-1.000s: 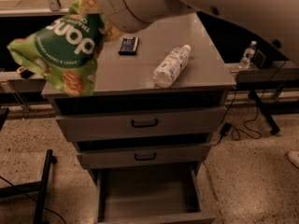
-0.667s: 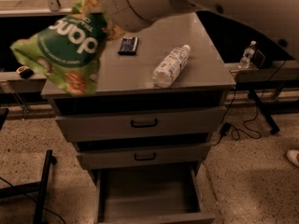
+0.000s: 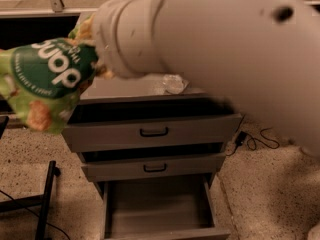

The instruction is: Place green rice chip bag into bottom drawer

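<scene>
Swung closer to the camera, the arm (image 3: 225, 49) fills the upper view. Its gripper (image 3: 91, 40), upper left and mostly behind the wrist, clenches the green rice chip bag (image 3: 47, 81), held high, left of the open bottom drawer (image 3: 157, 206).

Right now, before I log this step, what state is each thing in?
Bag: held aloft, outside every drawer.
Gripper: at the bag's top, gripping it, mostly hidden by the arm.
Bottom drawer: pulled open, nothing seen inside.
Middle drawer: slightly out.
Top drawer: partly out.
Bottle: on the cabinet top, partly hidden.
</scene>
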Motion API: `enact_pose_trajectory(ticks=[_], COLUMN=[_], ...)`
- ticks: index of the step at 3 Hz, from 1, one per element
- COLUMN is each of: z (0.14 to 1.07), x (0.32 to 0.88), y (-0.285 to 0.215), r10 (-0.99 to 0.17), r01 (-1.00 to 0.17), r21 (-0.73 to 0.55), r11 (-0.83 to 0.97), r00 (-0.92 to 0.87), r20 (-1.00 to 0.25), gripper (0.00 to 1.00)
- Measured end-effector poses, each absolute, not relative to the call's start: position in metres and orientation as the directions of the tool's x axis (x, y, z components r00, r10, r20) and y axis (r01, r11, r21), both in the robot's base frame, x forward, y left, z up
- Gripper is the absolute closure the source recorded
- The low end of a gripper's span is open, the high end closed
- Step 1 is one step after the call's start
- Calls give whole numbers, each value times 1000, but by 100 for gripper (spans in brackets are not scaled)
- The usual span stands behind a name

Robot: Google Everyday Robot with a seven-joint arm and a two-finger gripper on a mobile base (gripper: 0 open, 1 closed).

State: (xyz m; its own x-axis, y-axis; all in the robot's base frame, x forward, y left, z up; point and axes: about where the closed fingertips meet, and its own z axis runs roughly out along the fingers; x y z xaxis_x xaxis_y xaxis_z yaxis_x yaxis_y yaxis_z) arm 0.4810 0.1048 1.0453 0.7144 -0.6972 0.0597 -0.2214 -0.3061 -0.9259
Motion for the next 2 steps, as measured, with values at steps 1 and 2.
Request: enact_pose_trajectory(ticks=[1,2], z=[1010,1010], x=[436,436], y=[104,104], r10=[-774,-774], r01=[-382,-382], r21=[-903,-903], r11=[-195,-195], r00=[626,626], r20=[-97,-97], gripper=[100,100])
